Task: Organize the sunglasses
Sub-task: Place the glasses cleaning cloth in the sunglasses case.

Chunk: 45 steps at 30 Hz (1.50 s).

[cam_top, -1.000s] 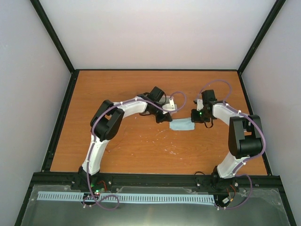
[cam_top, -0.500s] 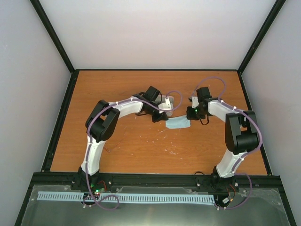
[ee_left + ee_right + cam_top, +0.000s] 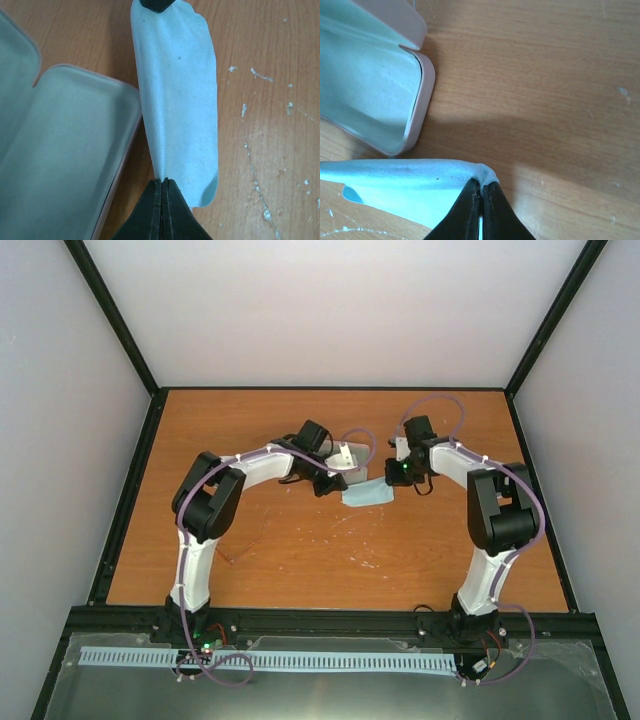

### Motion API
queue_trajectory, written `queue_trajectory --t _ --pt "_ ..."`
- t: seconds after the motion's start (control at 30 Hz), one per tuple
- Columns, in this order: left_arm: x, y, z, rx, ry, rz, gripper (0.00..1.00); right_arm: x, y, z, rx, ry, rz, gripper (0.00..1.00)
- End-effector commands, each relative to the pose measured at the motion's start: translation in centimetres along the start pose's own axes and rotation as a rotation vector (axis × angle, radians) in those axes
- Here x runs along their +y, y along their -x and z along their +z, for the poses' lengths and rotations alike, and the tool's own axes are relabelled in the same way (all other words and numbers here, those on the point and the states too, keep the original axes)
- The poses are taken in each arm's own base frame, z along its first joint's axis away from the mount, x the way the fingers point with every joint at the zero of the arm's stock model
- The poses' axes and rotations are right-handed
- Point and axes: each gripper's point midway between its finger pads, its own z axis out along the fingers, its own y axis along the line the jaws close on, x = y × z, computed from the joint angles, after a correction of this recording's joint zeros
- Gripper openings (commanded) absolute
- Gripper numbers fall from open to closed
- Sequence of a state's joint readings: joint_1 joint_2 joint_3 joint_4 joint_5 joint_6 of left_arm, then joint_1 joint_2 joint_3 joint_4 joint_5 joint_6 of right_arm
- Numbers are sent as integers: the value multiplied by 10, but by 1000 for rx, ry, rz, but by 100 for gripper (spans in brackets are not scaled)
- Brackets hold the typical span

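A cloth [image 3: 177, 100] stretched beside the open case [image 3: 75, 150].
The left gripper [image 3: 162, 182] and right gripper [image 3: 481, 186] each pinch one end, its length running alongside the case. No sunglasses in view; the case looks empty.

No text, label, brand, number or sign can be read in any of the three views.
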<state>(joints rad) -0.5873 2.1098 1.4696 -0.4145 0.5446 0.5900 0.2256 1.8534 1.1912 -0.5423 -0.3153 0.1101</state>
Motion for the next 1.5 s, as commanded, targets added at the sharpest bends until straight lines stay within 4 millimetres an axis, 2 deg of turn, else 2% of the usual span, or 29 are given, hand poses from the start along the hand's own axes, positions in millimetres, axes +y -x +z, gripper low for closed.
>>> queue_trajectory --t 0.0,0.2,0.57,0.83,1.0,1.47 --pt "16 9 -26 -38 61 15 1 14 11 6 5 13 -24 3" --pt "31 1 -39 -41 93 2 1 26 21 13 13 20 -44 3" --pt "44 -9 -54 -45 120 2 1 46 32 26 27 27 -70 3" --pt "54 -19 -59 -34 140 3 1 51 42 30 18 12 -76 3" --pt "58 -21 -58 -29 141 18 1 52 43 33 27 5 -79 3" --pt "76 -15 -63 -36 154 40 1 58 49 37 31 11 -80 3"
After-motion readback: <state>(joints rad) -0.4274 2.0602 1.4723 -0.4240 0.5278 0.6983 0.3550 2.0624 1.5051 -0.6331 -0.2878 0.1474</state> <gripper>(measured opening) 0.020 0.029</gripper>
